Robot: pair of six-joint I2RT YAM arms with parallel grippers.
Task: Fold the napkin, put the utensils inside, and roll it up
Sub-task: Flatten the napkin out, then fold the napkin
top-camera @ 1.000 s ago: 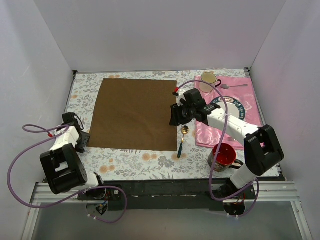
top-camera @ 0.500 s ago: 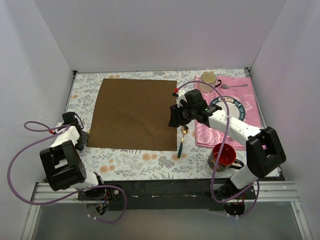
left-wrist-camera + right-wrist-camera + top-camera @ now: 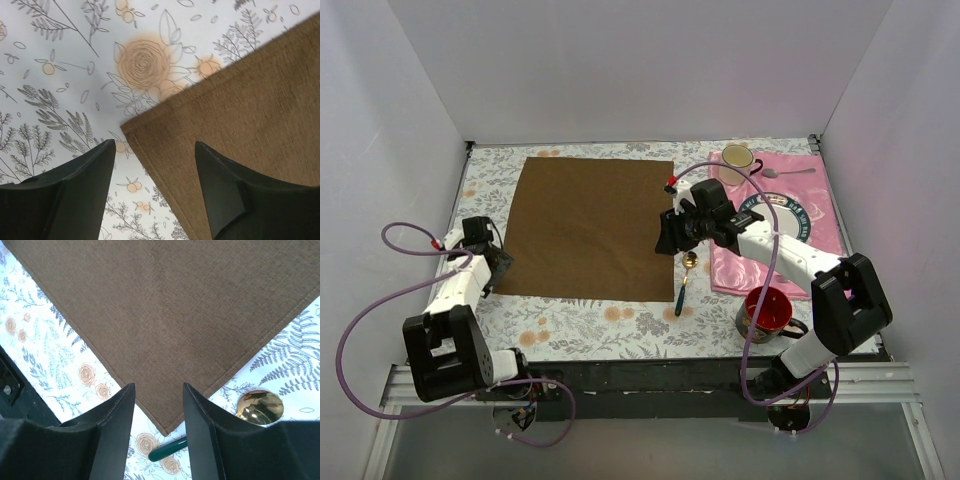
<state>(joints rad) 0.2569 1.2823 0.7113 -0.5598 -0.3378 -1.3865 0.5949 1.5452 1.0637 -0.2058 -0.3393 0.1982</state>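
The brown napkin (image 3: 585, 228) lies flat and unfolded on the floral tablecloth. The spoon (image 3: 684, 282), with a gold bowl and a dark green handle, lies just right of the napkin's near right corner. My left gripper (image 3: 496, 266) is open and empty at the napkin's near left corner; in the left wrist view the gripper (image 3: 154, 145) hangs over the corner of the napkin (image 3: 240, 100). My right gripper (image 3: 668, 237) is open and empty over the near right corner. In the right wrist view the gripper (image 3: 158, 386) frames the napkin (image 3: 170, 305), with the spoon's bowl (image 3: 259, 406) beside it.
A glossy pink placemat (image 3: 825, 180) at the right holds a plate (image 3: 812, 213), with a silver spoon (image 3: 788, 172) at its far edge. A cream mug (image 3: 737, 158) stands at the back. A red mug (image 3: 768, 310) stands near the front right. White walls enclose the table.
My left gripper has moved only slightly at the napkin's near left corner. My right gripper has stayed over the near right corner.
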